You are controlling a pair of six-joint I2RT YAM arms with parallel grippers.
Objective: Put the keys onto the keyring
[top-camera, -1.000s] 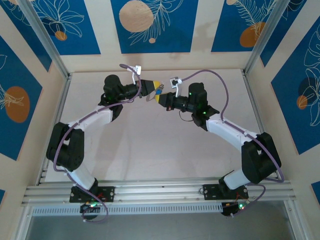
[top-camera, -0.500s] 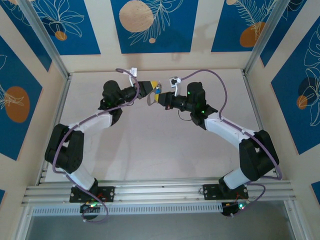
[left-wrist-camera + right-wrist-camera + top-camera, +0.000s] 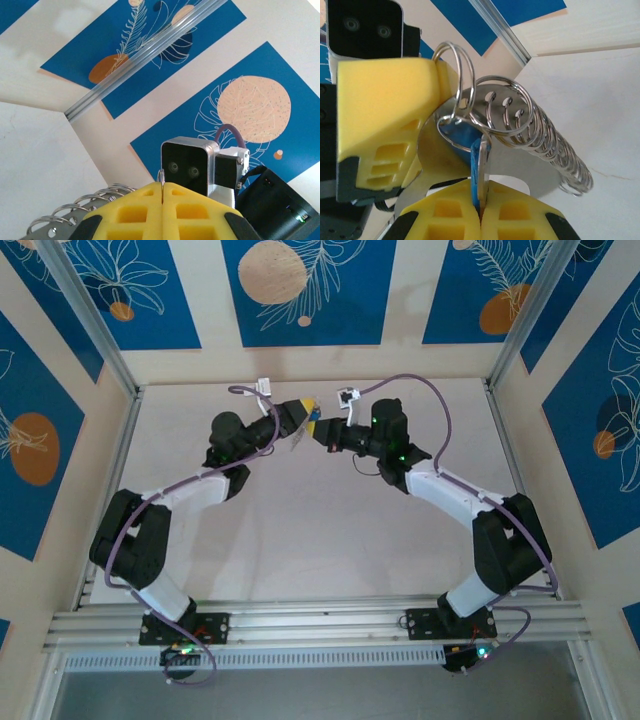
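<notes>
Blue plastic, that's the hold. The right gripper (image 3: 481, 212) is pinching the head of the tiny key (image 3: 479, 162), with the silver blade turned edge-on between its jaws. Opposite, the left gripper (image 3: 161, 200) is clamped on the keyring (image 3: 517, 162), a thin grey metal plate with a row of wire split rings (image 3: 545, 135) strung along one edge.

Both are up in the air over the far middle of the table (image 3: 300, 530), the key just beside the plate by the first rings. Whether it touches, I cannot tell.

My read: the key is light, stiff and slick on the blade, so the plastic head is the place to grip, though it could pivot in a two-finger pinch. The plate looks rigid, the rings springy and fiddly to thread.

Below is a pale matt tabletop. Around it stand cream walls with blue leaf-print panels (image 3: 300, 290) and aluminium posts (image 3: 85, 315).
</notes>
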